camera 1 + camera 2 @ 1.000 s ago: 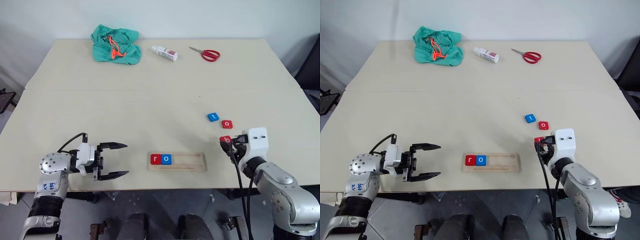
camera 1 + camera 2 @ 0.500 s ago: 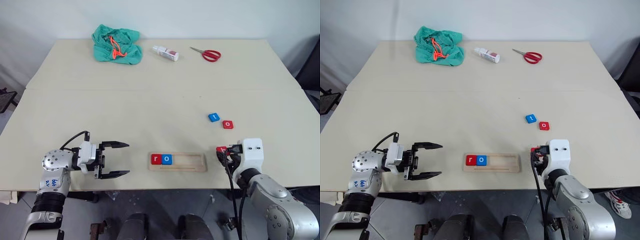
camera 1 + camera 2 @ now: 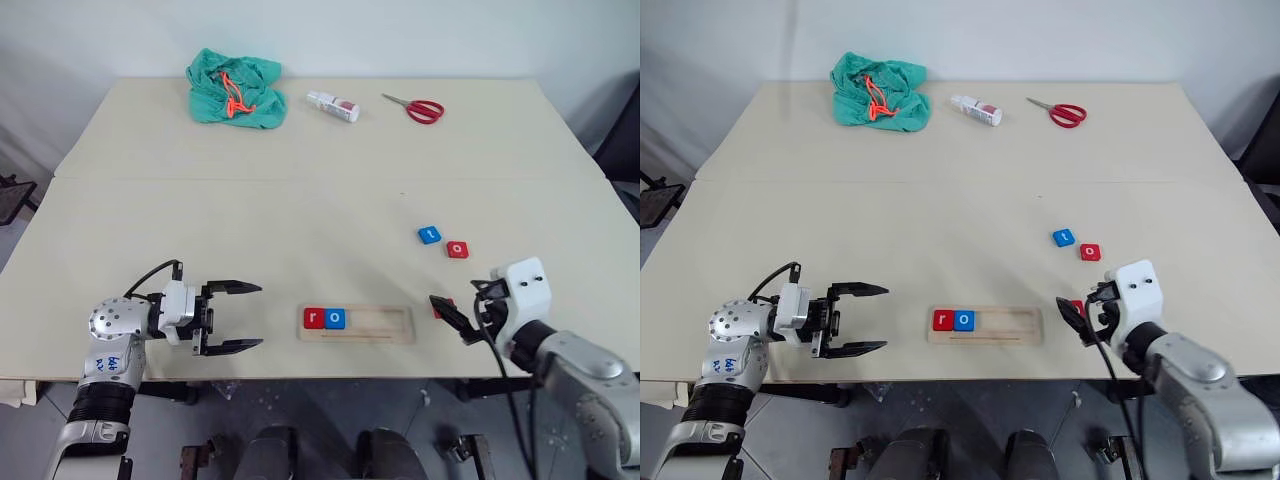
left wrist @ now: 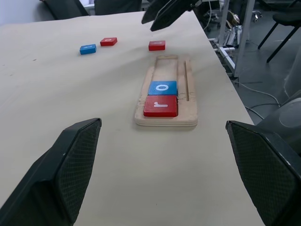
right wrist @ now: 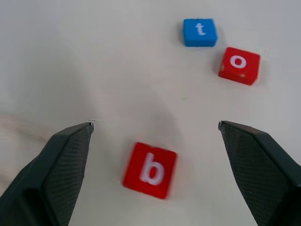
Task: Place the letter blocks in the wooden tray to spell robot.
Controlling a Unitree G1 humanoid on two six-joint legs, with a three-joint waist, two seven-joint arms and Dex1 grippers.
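While r & o sit in wooden tray (image 3: 357,325), red b block (image 5: 150,170) lies flat betw. spread fingers of right gripper (image 5: 155,141), just off tray's right end; left gripper (image 3: 232,317), also apart, is farther.

The middle of the surface (image 3: 300,215) lies bare. Along the far edge sit a green cloth (image 3: 233,89), a small bottle (image 3: 331,105) and scissors (image 3: 414,107). Near the near edge, the wooden tray (image 3: 357,323) has open groove beyond its two tiles; three loose tiles (image 3: 443,242) lie toward the right edge.
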